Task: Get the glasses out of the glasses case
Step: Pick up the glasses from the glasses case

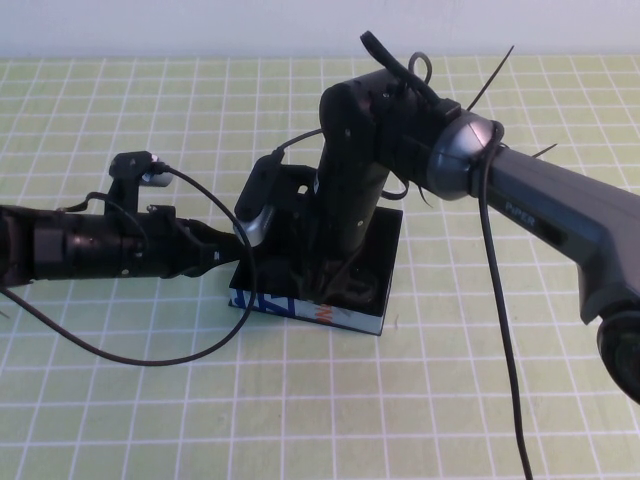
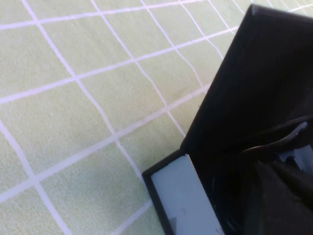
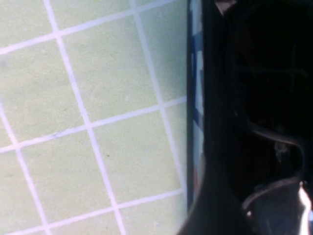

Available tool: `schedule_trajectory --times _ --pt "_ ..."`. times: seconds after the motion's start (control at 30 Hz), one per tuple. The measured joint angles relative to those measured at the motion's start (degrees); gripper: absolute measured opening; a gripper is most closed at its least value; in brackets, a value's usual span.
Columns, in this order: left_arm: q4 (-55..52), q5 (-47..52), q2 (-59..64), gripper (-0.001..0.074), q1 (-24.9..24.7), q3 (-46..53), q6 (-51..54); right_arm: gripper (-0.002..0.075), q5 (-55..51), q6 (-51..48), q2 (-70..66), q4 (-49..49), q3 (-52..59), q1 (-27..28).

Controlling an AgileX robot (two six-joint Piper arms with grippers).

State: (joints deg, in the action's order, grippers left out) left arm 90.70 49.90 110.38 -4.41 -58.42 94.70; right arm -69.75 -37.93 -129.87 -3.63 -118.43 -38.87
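The glasses case lies open mid-table, its white side with blue and orange print facing me and its flap lid folded back flat. My right gripper reaches straight down into the case. The right wrist view shows the printed side and the black glasses lying inside, dark lenses and rim just visible. My left gripper is low at the case's left end, touching or nearly touching it. The left wrist view shows the case's pale end wall and the black lid. From above, the arm hides the glasses.
The table is covered by a green cloth with a white grid. A loose black cable loops on it in front of the left arm. Another cable hangs from the right arm toward the front edge.
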Motion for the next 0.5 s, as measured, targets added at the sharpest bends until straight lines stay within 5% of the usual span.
schedule_trajectory --times 0.5 --pt "-0.2 -0.1 0.0 -0.0004 0.0 0.0 0.0 0.0323 -0.4 0.0 0.5 0.7 0.0 0.0"
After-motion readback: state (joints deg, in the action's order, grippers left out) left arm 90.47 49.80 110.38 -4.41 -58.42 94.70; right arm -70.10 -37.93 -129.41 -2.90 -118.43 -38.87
